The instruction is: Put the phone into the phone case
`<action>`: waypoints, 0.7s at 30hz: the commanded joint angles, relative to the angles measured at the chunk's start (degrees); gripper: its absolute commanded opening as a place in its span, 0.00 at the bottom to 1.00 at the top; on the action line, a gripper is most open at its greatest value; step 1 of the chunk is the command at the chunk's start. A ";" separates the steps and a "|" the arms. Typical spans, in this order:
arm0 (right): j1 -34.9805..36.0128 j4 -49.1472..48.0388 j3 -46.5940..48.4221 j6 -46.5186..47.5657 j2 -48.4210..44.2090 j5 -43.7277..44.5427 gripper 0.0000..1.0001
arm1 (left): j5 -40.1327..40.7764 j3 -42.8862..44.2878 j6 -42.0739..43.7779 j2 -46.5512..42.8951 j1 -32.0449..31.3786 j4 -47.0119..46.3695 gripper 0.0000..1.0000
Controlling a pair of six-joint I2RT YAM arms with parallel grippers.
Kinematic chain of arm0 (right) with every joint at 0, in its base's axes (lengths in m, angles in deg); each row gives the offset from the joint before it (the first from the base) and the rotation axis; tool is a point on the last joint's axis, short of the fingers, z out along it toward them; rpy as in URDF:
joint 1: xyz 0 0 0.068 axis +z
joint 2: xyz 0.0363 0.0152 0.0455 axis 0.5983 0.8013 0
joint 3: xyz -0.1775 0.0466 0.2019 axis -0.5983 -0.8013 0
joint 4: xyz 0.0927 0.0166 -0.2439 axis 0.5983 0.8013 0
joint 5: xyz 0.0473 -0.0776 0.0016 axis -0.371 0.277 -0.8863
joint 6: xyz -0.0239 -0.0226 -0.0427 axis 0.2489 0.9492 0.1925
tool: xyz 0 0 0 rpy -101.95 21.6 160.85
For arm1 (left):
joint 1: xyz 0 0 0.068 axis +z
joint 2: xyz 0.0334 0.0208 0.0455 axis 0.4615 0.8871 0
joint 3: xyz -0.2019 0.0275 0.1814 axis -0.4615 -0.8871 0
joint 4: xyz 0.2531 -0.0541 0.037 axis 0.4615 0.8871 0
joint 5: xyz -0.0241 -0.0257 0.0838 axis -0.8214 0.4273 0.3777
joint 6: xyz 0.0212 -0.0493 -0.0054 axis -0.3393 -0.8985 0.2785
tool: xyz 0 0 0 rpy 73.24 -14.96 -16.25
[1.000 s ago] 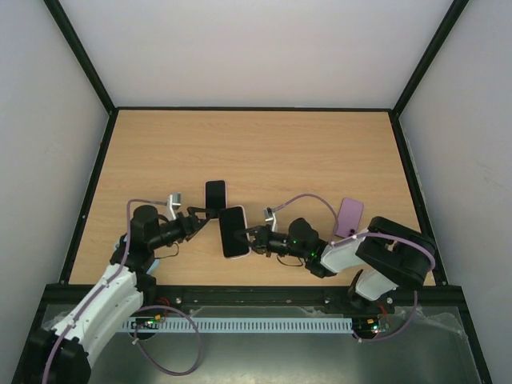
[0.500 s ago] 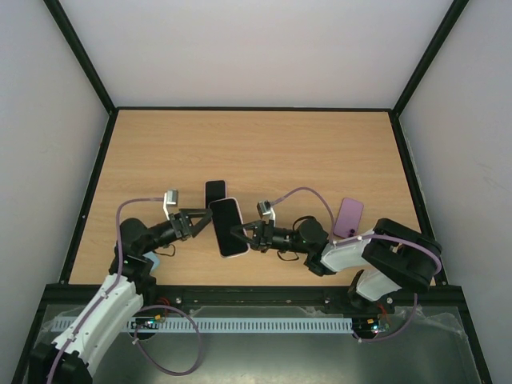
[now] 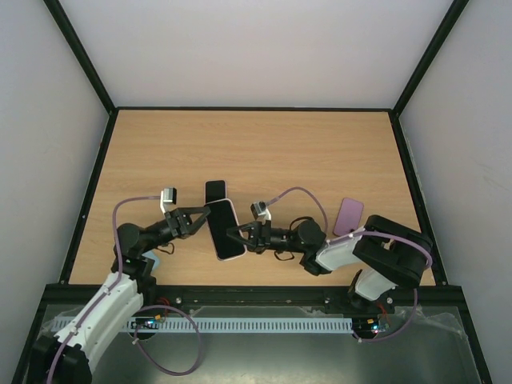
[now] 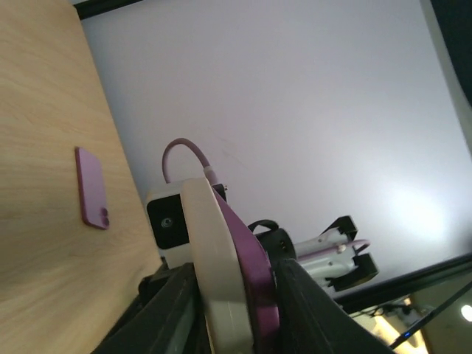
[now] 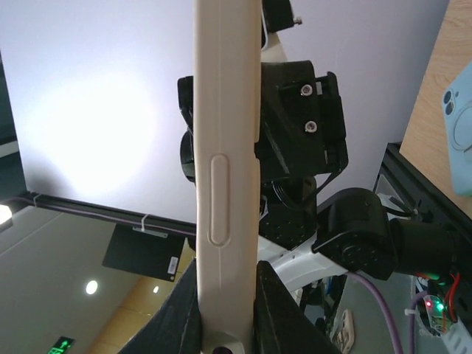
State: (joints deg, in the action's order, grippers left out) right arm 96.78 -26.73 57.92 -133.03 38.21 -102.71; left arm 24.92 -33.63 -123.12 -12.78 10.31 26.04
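A cream phone case (image 3: 225, 230) with a dark-screened phone in it hangs above the table between both grippers. In the left wrist view the phone's purple body (image 4: 254, 269) lies against the cream case (image 4: 214, 258), standing proud of it. My left gripper (image 3: 204, 216) grips its upper left edge, jaws pressed on case and phone (image 4: 232, 295). My right gripper (image 3: 236, 235) is shut on the right edge. In the right wrist view the case's side (image 5: 225, 184) with a button runs up between the jaws (image 5: 225, 295).
A black phone (image 3: 214, 192) lies flat just behind the held one. A purple phone or case (image 3: 349, 217) lies on the table at the right, also in the left wrist view (image 4: 92, 188). A light blue case (image 5: 461, 140) lies near the left arm's base.
My left gripper has closed from wide open onto the phone and case. Both grippers and the held phone have moved higher above the table.
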 commanded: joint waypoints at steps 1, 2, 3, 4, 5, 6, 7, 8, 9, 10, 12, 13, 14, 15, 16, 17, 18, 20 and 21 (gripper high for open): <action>0.70 -11.41 2.28 -1.63 1.43 -0.95 0.13 | -0.37 -0.59 -1.67 0.76 0.02 -5.25 0.24; 0.78 -11.55 2.21 -1.68 1.67 -0.91 0.14 | -0.21 -0.47 -1.16 0.68 -0.04 -4.02 0.20; 0.79 -11.67 1.91 -1.59 1.93 -0.75 0.15 | -0.05 -0.37 -0.31 0.56 0.02 -2.08 0.16; 0.78 -11.67 1.67 -1.56 2.05 -0.44 0.16 | 0.13 0.01 0.98 0.40 -0.03 0.30 0.12; 0.76 -11.69 1.53 -1.44 2.20 -0.14 0.18 | 0.31 0.29 2.30 0.27 0.03 3.20 0.07; 0.71 -11.66 1.34 -1.43 2.29 -0.04 0.20 | 0.53 0.70 3.53 -0.02 0.00 5.78 0.03; 0.77 -11.66 1.19 -1.38 2.40 0.09 0.21 | 1.01 1.09 5.12 -0.42 0.03 8.43 0.03; 0.74 -11.65 1.05 -1.41 2.53 0.20 0.21 | 1.22 1.62 6.21 -0.72 -0.01 11.12 0.02; 0.75 -11.65 0.93 -1.40 2.65 0.45 0.22 | 1.39 2.10 7.10 -1.11 0.02 12.80 0.02; 0.73 -11.64 0.89 -1.37 2.80 0.57 0.22 | 1.48 2.48 7.66 -1.53 0.01 14.52 0.02; 0.72 -11.69 0.70 -1.32 2.99 0.82 0.22 | 1.96 3.57 8.90 -2.34 0.06 17.89 0.02; 0.71 -11.70 0.55 -1.34 2.96 1.00 0.21 | 2.15 4.29 9.78 -2.73 0.09 19.69 0.02; 0.73 -11.88 0.38 -1.35 3.09 1.23 0.19 | 2.21 4.96 10.44 -3.09 0.04 21.10 0.05; 0.77 -12.34 0.29 -1.55 3.25 1.31 0.17 | 2.18 5.52 10.93 -3.32 0.03 22.13 0.14; 0.78 -13.07 0.24 -1.95 3.48 1.40 0.17 | 2.04 5.91 11.13 -3.56 0.03 22.50 0.22; 0.72 -14.03 0.11 -2.56 3.62 1.42 0.16 | 1.85 5.99 11.09 -3.85 0.07 22.31 0.28; 0.73 -15.13 0.03 -3.05 3.88 1.46 0.16 | 1.61 5.94 10.87 -4.05 0.04 21.89 0.33; 0.71 -17.13 0.02 -4.19 4.31 1.53 0.16 | 1.34 5.37 9.71 -4.68 0.03 19.99 0.41; 0.75 -18.05 -0.04 -4.65 4.59 1.46 0.16 | 1.15 4.87 8.72 -4.95 0.08 18.23 0.42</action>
State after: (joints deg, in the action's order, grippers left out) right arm 96.95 -28.23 58.01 -135.24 41.95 -101.40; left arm 26.52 -29.41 -114.33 -16.25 10.31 45.62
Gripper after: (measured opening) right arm 0.163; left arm 0.393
